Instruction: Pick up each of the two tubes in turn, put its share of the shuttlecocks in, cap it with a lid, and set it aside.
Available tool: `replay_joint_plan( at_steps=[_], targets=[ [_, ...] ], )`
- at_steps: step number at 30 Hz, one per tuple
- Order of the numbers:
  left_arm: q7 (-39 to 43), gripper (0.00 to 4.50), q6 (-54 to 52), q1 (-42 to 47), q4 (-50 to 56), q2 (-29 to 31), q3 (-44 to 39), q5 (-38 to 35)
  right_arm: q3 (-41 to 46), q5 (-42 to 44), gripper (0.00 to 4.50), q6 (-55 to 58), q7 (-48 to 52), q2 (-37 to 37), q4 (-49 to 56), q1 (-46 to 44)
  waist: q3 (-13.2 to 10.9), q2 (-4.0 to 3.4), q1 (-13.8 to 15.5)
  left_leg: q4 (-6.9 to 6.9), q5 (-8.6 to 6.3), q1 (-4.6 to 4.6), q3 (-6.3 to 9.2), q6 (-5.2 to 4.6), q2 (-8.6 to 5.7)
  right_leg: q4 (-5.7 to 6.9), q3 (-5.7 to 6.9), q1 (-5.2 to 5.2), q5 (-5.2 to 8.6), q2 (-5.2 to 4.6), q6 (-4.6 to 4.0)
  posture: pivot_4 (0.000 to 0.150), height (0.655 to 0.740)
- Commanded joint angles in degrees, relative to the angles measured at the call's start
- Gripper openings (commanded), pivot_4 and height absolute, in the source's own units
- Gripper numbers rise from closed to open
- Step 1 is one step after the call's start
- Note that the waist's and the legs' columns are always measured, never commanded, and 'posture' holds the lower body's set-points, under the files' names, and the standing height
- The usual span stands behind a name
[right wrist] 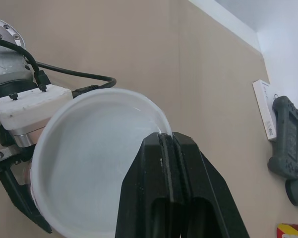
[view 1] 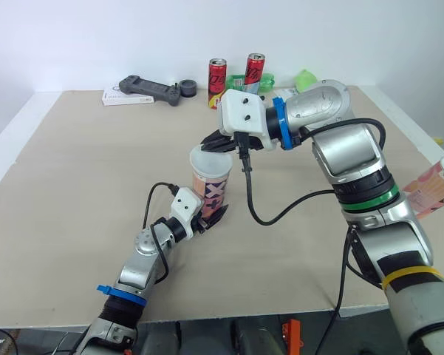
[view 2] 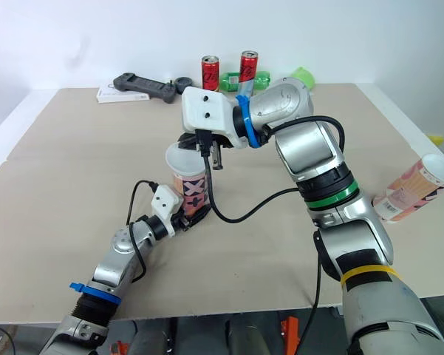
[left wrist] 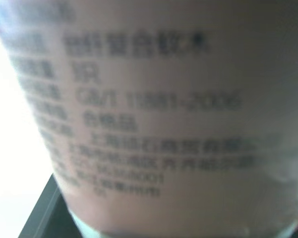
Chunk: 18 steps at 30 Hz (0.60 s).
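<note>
Nearest the robot, the left tool (view 1: pixel 213 211) is gripping the lower part of the upright tube (view 1: pixel 211 186), its black fingers closed against either side of the patterned wall and holding it standing near the middle of the bench (view 1: pixel 74 222). The left wrist view is looking straight at the tube's printed label from close up. Over the tube's mouth the translucent white lid (view 1: pixel 209 161) is sitting, and the right tool (right wrist: pixel 165 144) is reaching across from the right with its fingers pinched tight together on the lid's rim. Whether the lid is pressed fully home, or only resting on the mouth, I cannot tell, and the contents of the tube are hidden. The step in hand looks like the capping of this tube. The next move is probably calling for a firm, level push down on the lid while the left tool is bracing the tube, then a release of the rim and a carry of the tube to one side. Well apart, at the right edge of the bench, the second tube (view 2: pixel 416 186) is standing upright, seemingly set aside already. Along the far edge are standing two red cans (view 1: pixel 217 78), with a grey handle-shaped device (view 1: pixel 148 90) and a white box (view 1: pixel 122 98) lying to their left.
</note>
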State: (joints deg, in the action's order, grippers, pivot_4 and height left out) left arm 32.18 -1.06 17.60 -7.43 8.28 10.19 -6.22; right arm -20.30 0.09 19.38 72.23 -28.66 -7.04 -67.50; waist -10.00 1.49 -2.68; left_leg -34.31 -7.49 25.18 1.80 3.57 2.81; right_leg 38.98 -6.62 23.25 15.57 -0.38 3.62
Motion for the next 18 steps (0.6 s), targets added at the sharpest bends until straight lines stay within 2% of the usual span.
replay_joint_plan(
  at_steps=[1, 11, 18],
  targets=[
    [-0.22, 2.98, -1.62, -1.39, -1.85, 0.18, 0.63, 0.60, 0.15, -0.88, 0.06, -1.13, -0.06, -0.64, -0.16, -1.51, 0.00, 0.00, 0.00, 0.00, 0.00, 0.00, 0.00, 0.00, 0.00, 0.00, 0.00, 0.00, 0.00, 0.00, 0.00, 0.150, 0.7400],
    [-0.31, 2.98, -1.49, -1.31, -1.92, 0.10, 0.73, 0.57, 0.03, -1.24, 0.06, -1.17, 0.82, -0.78, -0.05, -1.23, 0.00, 0.00, 0.00, 0.00, 0.00, 0.00, 0.00, 0.00, 0.00, 0.00, 0.00, 0.00, 0.00, 0.00, 0.00, 0.150, 0.7400],
    [-0.39, 2.98, -1.68, -1.58, -1.56, 0.05, 0.77, 0.58, -0.78, -0.08, 0.06, 1.50, 3.29, -1.75, 3.88, 0.42, 0.00, 0.00, 0.04, 0.02, -0.02, 0.01, -0.01, 0.02, -0.01, -0.02, 0.00, 0.00, 0.03, -0.02, -0.03, 0.150, 0.7400]
  ],
)
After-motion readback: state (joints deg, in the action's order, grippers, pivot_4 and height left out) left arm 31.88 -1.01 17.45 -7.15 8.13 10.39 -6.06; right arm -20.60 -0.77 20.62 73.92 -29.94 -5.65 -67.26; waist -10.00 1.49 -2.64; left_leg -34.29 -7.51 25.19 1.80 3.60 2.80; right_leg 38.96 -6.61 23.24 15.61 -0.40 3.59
